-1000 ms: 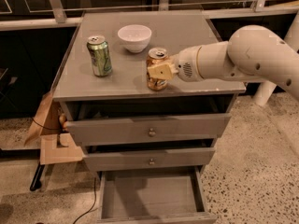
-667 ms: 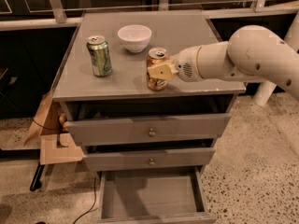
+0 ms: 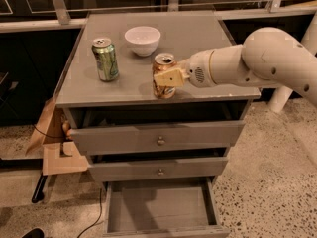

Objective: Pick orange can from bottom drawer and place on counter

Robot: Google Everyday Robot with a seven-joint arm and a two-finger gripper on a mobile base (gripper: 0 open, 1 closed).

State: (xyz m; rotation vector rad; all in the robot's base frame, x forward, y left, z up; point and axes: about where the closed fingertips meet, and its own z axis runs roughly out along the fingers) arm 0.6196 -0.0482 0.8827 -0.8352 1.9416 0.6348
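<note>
The orange can (image 3: 163, 61) stands upright on the counter (image 3: 198, 38), near its front edge, right of centre. My gripper (image 3: 165, 78) reaches in from the right on a white arm. It is opening around the orange can, with one tan finger pad (image 3: 168, 78) lying across the can's front. The other finger is hidden behind the can. The bottom drawer (image 3: 161, 209) is pulled open below, and its grey floor is bare.
A green can (image 3: 105, 59) stands at the counter's left and a white bowl (image 3: 142, 39) sits behind the orange can. The two upper drawers (image 3: 158, 139) stand slightly open. A cardboard box (image 3: 54, 152) lies on the floor at the left.
</note>
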